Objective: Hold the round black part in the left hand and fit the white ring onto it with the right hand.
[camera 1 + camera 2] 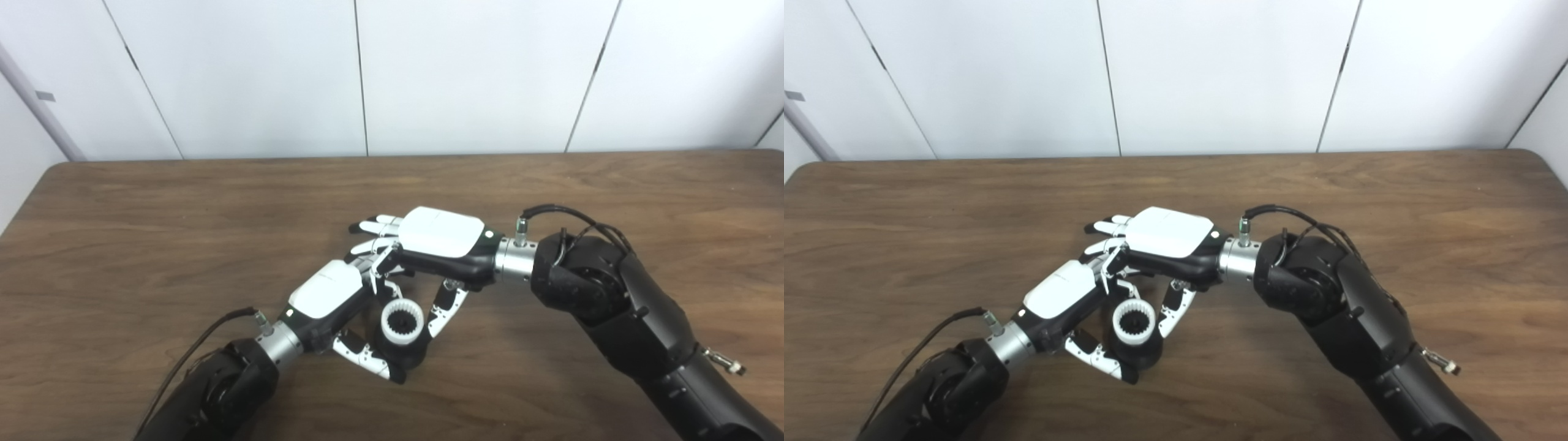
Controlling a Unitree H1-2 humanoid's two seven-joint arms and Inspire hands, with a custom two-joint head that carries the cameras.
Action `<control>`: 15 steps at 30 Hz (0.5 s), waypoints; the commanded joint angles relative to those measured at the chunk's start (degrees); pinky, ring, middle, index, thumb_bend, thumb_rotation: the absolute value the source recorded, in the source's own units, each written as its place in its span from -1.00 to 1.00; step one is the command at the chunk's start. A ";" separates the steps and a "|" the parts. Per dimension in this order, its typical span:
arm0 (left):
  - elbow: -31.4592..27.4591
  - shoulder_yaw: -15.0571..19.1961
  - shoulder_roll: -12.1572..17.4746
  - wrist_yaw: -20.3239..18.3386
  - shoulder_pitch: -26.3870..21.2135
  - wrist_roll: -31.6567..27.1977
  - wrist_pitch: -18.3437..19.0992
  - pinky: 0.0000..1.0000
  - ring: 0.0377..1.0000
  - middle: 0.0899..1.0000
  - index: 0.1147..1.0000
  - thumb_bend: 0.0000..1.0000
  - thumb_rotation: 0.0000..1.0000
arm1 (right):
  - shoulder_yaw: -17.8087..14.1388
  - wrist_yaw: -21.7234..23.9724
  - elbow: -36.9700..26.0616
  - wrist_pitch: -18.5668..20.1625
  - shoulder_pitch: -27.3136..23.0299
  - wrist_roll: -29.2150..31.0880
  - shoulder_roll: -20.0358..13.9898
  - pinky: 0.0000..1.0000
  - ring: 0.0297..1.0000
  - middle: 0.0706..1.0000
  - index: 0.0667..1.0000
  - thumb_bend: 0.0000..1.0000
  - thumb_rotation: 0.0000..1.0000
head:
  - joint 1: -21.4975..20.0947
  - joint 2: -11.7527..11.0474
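The round black part [411,355] sits low between my two hands, with my left hand [327,297] shut on it: thumb under its near side, fingers curled round the far side. A white toothed ring [402,323] rests on top of the black part, its opening facing up. My right hand [438,236] hovers just above and behind. Its thumb [446,309] presses the ring's right side and a bent finger meets the far side. Its other fingers stretch out over my left hand. The same ring [1134,321] shows in the right eye view.
The brown wooden table [122,245] runs to a white panelled wall at the back. Its left edge and rounded back-left corner show. Both black forearms enter from the bottom, with a cable looping off each wrist.
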 commanded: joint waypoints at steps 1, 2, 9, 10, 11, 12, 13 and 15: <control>-1.07 -0.59 -0.23 -1.22 -0.30 0.83 -0.44 1.00 1.00 0.74 -0.17 0.05 -0.89 | -0.24 -1.73 -0.49 -1.51 -2.27 0.72 0.31 1.00 1.00 0.74 -0.11 0.05 -0.72 | 0.03 0.07; -1.13 -0.51 -0.25 -1.24 -0.30 0.74 -0.44 1.00 1.00 0.74 -0.17 0.05 -0.89 | -0.16 -1.56 -0.52 -1.41 -2.17 0.67 0.32 1.00 1.00 0.73 -0.11 0.05 -0.72 | 0.03 0.07; -1.28 -0.23 -0.48 -0.73 -0.22 0.67 -0.95 1.00 1.00 0.74 -0.17 0.05 -0.89 | -0.05 -0.82 -0.69 -0.90 -1.75 1.15 -0.13 1.00 1.00 0.74 -0.11 0.05 -0.72 | 0.43 0.63; -1.36 -0.23 -0.50 -0.80 -0.21 0.71 -0.84 1.00 1.00 0.75 -0.17 0.05 -0.89 | -0.06 -0.78 -0.74 -0.90 -1.61 1.29 -0.20 1.00 1.00 0.74 -0.11 0.05 -0.72 | 0.47 0.65; -1.52 -0.23 -0.50 -1.00 -0.18 0.77 -0.57 1.00 1.00 0.75 -0.17 0.05 -0.89 | -0.05 -0.81 -0.77 -0.91 -1.45 1.31 -0.24 1.00 1.00 0.74 -0.11 0.05 -0.72 | 0.47 0.65; -1.71 -0.24 -0.50 -1.19 -0.13 0.79 -0.37 1.00 1.00 0.76 -0.17 0.05 -0.89 | -0.03 -0.86 -0.78 -0.99 -1.27 1.32 -0.28 1.00 1.00 0.74 -0.11 0.05 -0.72 | 0.44 0.64; -1.87 -0.23 -0.51 -1.29 -0.08 0.79 -0.26 1.00 1.00 0.77 -0.17 0.05 -0.89 | 0.00 -0.94 -0.71 -1.15 -1.12 1.33 -0.33 1.00 1.00 0.74 -0.11 0.05 -0.72 | 0.48 0.76; -1.90 -0.18 -0.59 -1.05 -0.04 0.85 -0.44 1.00 1.00 0.77 -0.17 0.05 -0.89 | 0.17 -0.98 -0.54 -1.41 -0.95 1.20 -0.45 1.00 1.00 0.74 -0.11 0.05 -0.73 | 0.48 0.91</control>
